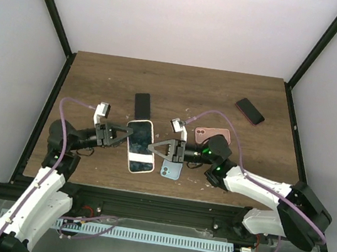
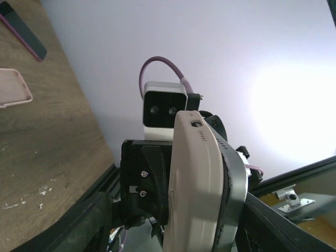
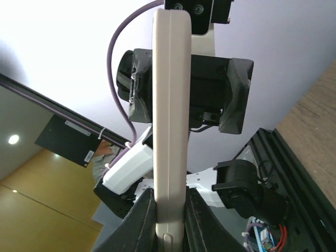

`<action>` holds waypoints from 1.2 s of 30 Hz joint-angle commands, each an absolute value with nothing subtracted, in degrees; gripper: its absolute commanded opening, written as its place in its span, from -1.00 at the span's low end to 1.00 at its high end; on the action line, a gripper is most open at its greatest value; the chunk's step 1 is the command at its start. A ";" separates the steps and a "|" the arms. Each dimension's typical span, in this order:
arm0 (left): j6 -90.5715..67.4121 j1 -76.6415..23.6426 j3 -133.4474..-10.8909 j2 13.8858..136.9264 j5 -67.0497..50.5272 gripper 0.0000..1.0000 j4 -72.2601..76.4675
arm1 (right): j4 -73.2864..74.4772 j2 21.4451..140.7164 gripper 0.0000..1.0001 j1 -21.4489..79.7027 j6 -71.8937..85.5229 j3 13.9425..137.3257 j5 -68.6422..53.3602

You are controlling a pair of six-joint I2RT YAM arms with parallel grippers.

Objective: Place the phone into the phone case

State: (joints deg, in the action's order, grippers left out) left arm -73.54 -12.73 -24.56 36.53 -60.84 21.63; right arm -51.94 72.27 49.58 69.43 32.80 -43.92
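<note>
A phone (image 1: 140,139) with a dark screen sits in a cream case (image 1: 140,169) and is held above the table between both grippers. My right gripper (image 1: 151,150) is shut on the case's right edge; in the right wrist view its fingers (image 3: 140,220) press both sides of the edge-on case (image 3: 170,105). My left gripper (image 1: 128,133) is at the left edge. In the left wrist view its jaws stand wider than the case (image 2: 197,184). One finger (image 2: 273,226) rests against the grey phone (image 2: 236,178), the other stands apart.
A light blue case (image 1: 170,170) lies under my right gripper. A pink case (image 1: 212,134) lies to its right, also in the left wrist view (image 2: 13,86). A black phone (image 1: 143,104) and a red-edged phone (image 1: 249,111) lie further back.
</note>
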 commanded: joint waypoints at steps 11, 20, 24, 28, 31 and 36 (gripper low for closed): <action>-81.83 -12.50 -23.86 36.46 -60.53 -0.62 33.55 | -63.10 73.79 -0.73 49.44 73.95 32.99 -46.15; -71.57 -12.51 -26.82 36.38 -60.16 -1.00 17.18 | -60.02 74.19 -0.48 49.56 73.28 34.24 -45.44; -71.27 -12.48 -27.32 36.58 -60.21 -0.93 15.74 | -56.73 74.40 -0.66 49.66 72.85 35.18 -44.21; -69.39 -12.53 -28.47 37.50 -61.30 -0.69 12.84 | -55.66 73.90 -0.76 49.66 73.90 34.75 -40.43; -68.53 -12.48 -28.85 37.72 -61.65 -0.21 10.23 | -55.46 72.92 -0.80 49.66 75.22 34.06 -35.80; -68.05 -12.48 -27.31 36.98 -63.03 0.15 8.00 | -53.51 71.37 -0.81 49.33 75.44 33.98 -29.43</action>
